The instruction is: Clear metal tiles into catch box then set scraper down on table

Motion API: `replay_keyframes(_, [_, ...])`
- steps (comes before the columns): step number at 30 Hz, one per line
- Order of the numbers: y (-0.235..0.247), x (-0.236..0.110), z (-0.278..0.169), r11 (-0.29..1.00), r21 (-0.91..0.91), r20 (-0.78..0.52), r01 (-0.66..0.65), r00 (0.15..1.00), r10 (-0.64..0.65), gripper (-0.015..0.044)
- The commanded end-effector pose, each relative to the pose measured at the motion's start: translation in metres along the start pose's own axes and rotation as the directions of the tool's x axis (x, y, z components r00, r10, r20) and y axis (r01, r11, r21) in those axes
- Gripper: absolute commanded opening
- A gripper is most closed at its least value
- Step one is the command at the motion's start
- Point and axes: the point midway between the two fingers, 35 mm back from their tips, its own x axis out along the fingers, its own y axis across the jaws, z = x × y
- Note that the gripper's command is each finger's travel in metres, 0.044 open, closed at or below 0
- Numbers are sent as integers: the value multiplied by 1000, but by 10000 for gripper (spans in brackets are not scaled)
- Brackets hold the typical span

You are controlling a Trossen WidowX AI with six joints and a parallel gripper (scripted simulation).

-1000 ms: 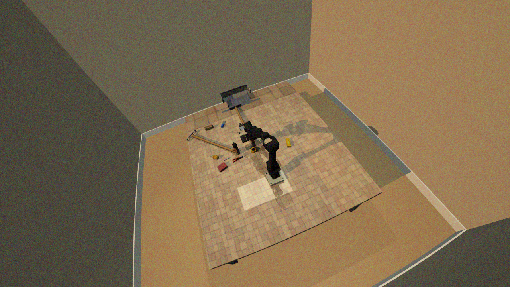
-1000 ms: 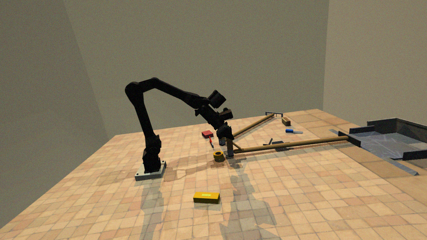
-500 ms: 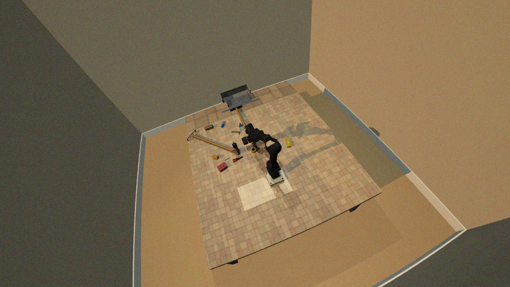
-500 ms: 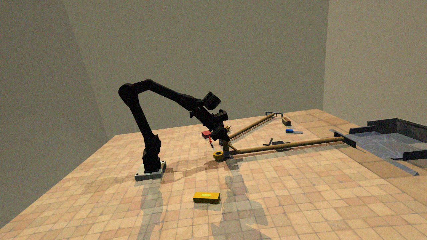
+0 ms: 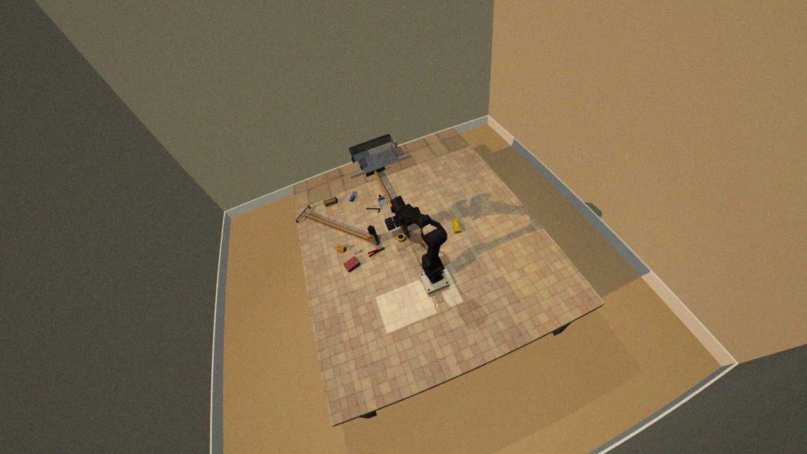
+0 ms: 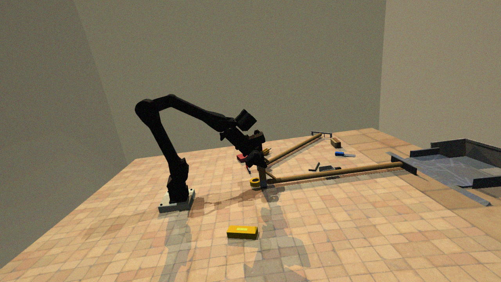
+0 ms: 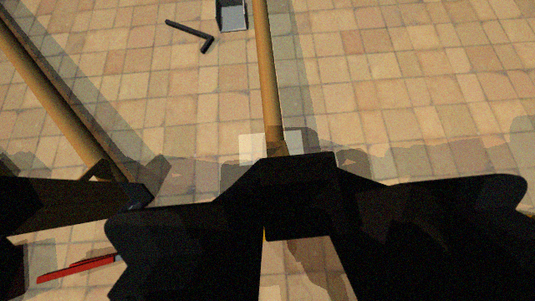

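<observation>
My gripper (image 6: 260, 164) (image 7: 282, 164) is shut on the long scraper's upright grip, low over the table. The scraper's wooden handle (image 5: 383, 188) (image 6: 325, 174) (image 7: 267, 75) runs away from the arm. Its dark blade (image 5: 374, 171) (image 6: 406, 165) is at the near end of the steel bench plate (image 6: 437, 170); contact there cannot be told. The dark-walled catch box (image 5: 372, 143) (image 6: 467, 149) is at the plate's far end. No separate metal tile can be made out for certain in these views.
A second long tool (image 5: 338, 226) (image 6: 294, 149) (image 7: 54, 100) lies to the left. A yellow tape roll (image 5: 401, 238) (image 6: 255, 181) is beside the grip. A yellow block (image 5: 456, 226) (image 6: 242, 232), red-handled pliers (image 7: 75, 269), a hex key (image 7: 188, 30) and a small dustpan (image 7: 232, 17) lie around.
</observation>
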Motion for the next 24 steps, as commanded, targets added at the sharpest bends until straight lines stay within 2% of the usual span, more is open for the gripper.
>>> replay_keyframes(1, [-6, -2, 2, 1000, 6, 13, 4, 1000, -4, 0])
replay_keyframes(24, [-32, -4, -5, 1000, 12, 8, 12, 1000, -13, 0])
